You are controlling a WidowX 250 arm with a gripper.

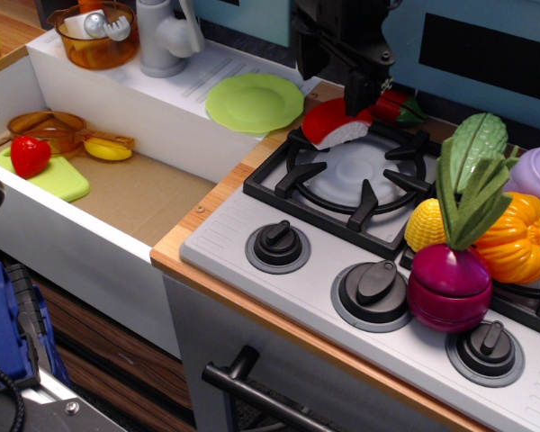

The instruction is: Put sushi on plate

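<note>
The sushi [331, 123], red top on a white base, lies tilted on the back left edge of the stove's burner grate [355, 180]. The round light-green plate [255, 102] lies on the white counter just left of it. My black gripper [335, 93] hangs right above the sushi, open. Its right finger [360, 90] reaches down close to the sushi's top and its left finger [309, 56] is higher; I cannot tell whether either touches it.
A red pepper [398, 106] lies behind the sushi. Toy vegetables [472, 225] crowd the stove's right side. The sink [126, 193] at left holds a red strawberry [29, 155] on a lime cutting board [58, 180] and an orange pan [49, 126]. A faucet [166, 36] stands behind.
</note>
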